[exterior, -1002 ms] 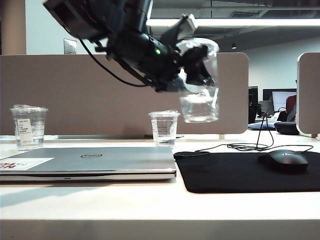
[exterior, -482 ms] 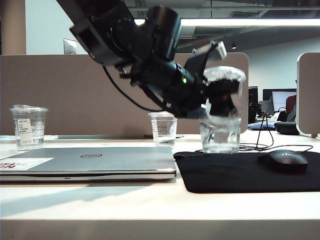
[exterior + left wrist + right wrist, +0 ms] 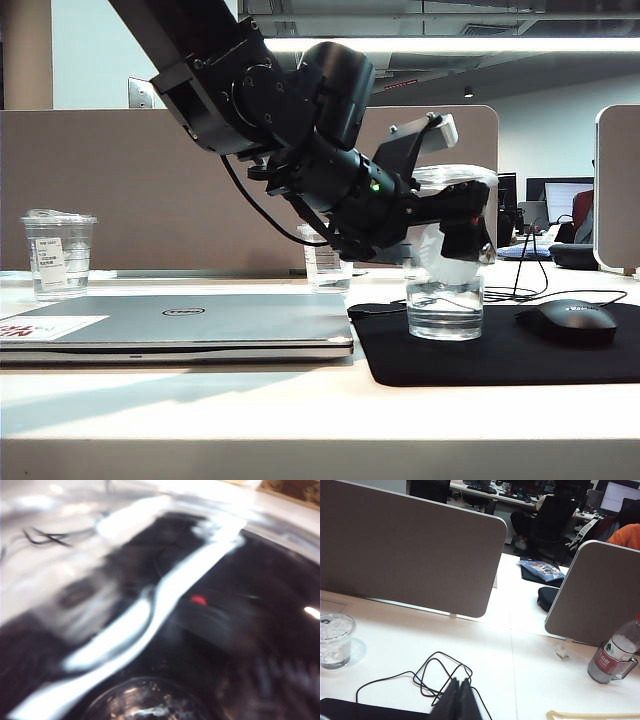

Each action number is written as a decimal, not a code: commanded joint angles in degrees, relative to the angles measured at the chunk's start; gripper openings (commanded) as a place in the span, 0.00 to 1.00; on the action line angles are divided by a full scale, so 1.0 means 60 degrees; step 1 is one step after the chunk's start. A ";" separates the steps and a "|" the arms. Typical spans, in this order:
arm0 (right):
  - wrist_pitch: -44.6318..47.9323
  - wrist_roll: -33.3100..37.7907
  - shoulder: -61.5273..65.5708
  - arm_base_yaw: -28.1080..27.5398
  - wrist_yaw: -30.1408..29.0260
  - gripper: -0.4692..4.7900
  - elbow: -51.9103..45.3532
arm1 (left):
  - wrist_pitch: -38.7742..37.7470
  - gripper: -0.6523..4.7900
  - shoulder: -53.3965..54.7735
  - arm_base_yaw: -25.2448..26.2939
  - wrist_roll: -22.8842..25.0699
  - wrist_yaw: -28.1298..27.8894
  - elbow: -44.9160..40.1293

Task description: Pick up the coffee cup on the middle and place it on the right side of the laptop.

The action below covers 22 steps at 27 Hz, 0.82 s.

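The laptop [image 3: 180,325] lies closed at the front of the white table [image 3: 300,410], lid up, round logo showing, white sticker with red lettering at its near corner. Just beside the laptop, on the far side from that sticker, sits the black mouse pad [image 3: 500,350], and the coffee cup [image 3: 446,290] stands upright on the pad's laptop-side half, base flat on the mat. A black mouse [image 3: 573,322] rests on the pad, further from the laptop than the cup, its cable looping away behind. The left gripper [image 3: 452,215] reaches in from above the laptop and sits around the cup's upper part; the exterior view doesn't separate fingers from plastic, so I cannot tell if they pinch it or have let go. The left wrist view is a blur of clear plastic over the dark pad. Behind the laptop, a small clear cup [image 3: 322,262] stands partly hidden by the arm, and a labelled cup [image 3: 58,255] stands behind the sticker end. The right gripper [image 3: 459,700] hangs over the table behind the pad, fingers pressed together on nothing, high above the cable loops [image 3: 432,677] and a small clear cup
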 commanded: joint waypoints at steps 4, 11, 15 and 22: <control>0.0124 -0.0025 -0.0138 0.0011 0.0044 0.08 0.0047 | -0.0947 0.98 -0.0098 -0.0117 -0.0058 -0.0022 0.0018; 0.0109 -0.0025 -0.0237 0.0022 0.0044 0.08 0.0047 | -0.1530 1.00 -0.0364 -0.0266 -0.0102 -0.0656 0.0007; 0.0095 -0.0025 -0.0328 0.0033 0.0044 0.08 0.0047 | -0.2441 1.00 -0.0896 -0.0284 -0.0273 -0.1308 0.0004; 0.0055 -0.0022 -0.0361 0.0080 0.0044 0.08 0.0047 | -0.3351 1.00 -0.1759 -0.0284 -0.0273 -0.1373 0.0004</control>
